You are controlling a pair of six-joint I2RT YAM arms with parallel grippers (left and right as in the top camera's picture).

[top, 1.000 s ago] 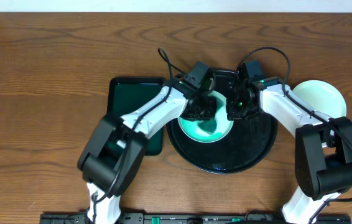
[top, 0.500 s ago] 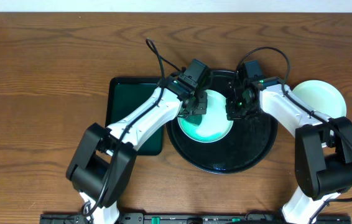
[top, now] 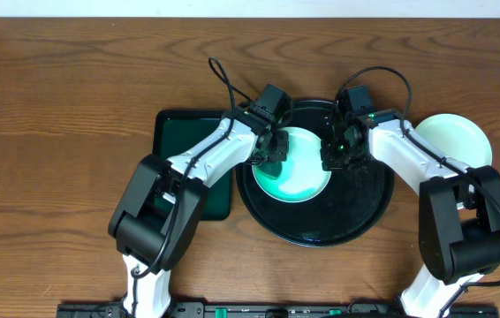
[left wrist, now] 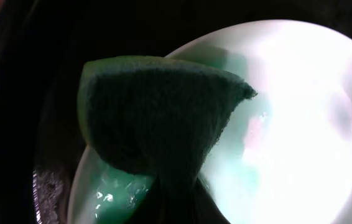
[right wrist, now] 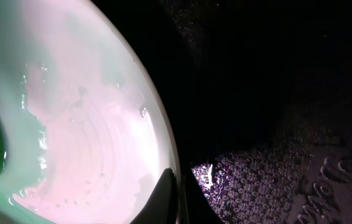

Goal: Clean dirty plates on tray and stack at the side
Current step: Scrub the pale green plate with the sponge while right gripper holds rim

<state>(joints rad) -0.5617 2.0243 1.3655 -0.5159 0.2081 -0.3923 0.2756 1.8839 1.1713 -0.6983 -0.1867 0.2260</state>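
A pale mint plate [top: 303, 174] with a wet green film lies on the left part of the black round tray [top: 347, 212]. My left gripper [top: 272, 148] is shut on a dark green sponge [left wrist: 163, 118], which is pressed on the plate's [left wrist: 288, 124] upper left edge. My right gripper [top: 334, 157] is shut on the plate's right rim. In the right wrist view its fingers [right wrist: 166, 193] pinch the rim of the plate [right wrist: 70, 124], one inside and one outside. Another pale plate [top: 451, 137] sits on the table, right of the tray.
A dark green rectangular tray [top: 184, 146] lies against the round tray's left side, under my left arm. Bare wooden table [top: 56, 132] stretches to the left and far side. The round tray's textured floor [right wrist: 275, 155] shows right of the held rim.
My left gripper has drawn the sponge from the plate's middle to its upper left edge. The right gripper and the plate have stayed where they were.
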